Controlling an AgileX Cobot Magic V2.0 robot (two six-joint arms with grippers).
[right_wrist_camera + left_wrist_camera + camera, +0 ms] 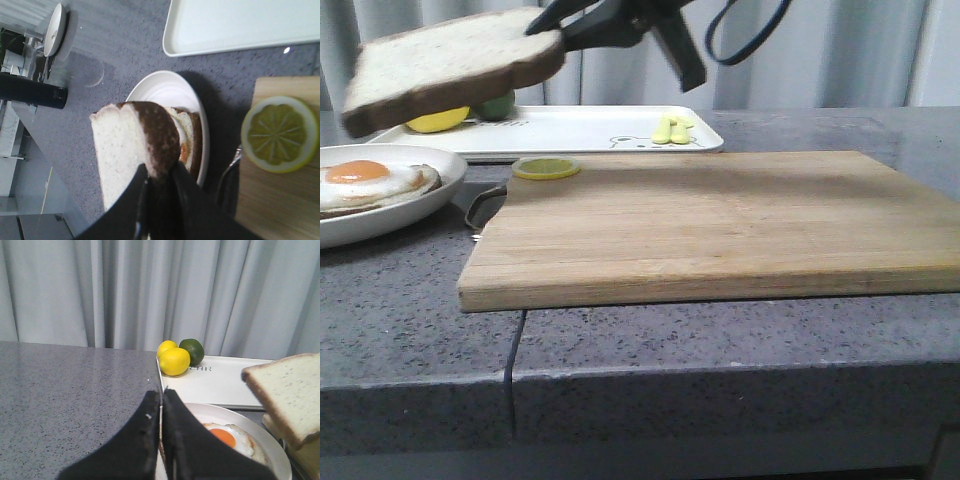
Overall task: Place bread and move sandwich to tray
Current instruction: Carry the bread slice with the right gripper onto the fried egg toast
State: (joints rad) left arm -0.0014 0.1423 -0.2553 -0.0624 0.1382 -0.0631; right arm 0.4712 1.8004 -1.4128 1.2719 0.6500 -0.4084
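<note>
- The bread [450, 65] is in the air, pinched at one crust edge by my right end effector [552, 38], tilted, and hanging above the near side of the plate rather than square over it.
- Below it the sandwich [375, 185] is only half built: a fried egg with an orange yolk on a lower slice, on the round white plate [390, 222] at the left of the tabletop [410, 300].
- To land it well, I would carry the slice a little further over the egg, level it, lower until the free edge touches, and only then release, so it does not slide off the yolk.
- My left end effector [161, 407] hangs beside the plate with its fingers pressed together, holding nothing.
- The tray [590, 130] lies behind the plate, white with a bear print, carrying two lemons [172, 357], a lime [192, 350] and a small yellow piece [672, 128]; the plate needs its free stretch.
- A wooden cutting board [720, 225] sits right of the plate, with a citrus slice [546, 168] on its far corner.
- The tabletop is speckled grey stone; pale curtains close the background.
</note>
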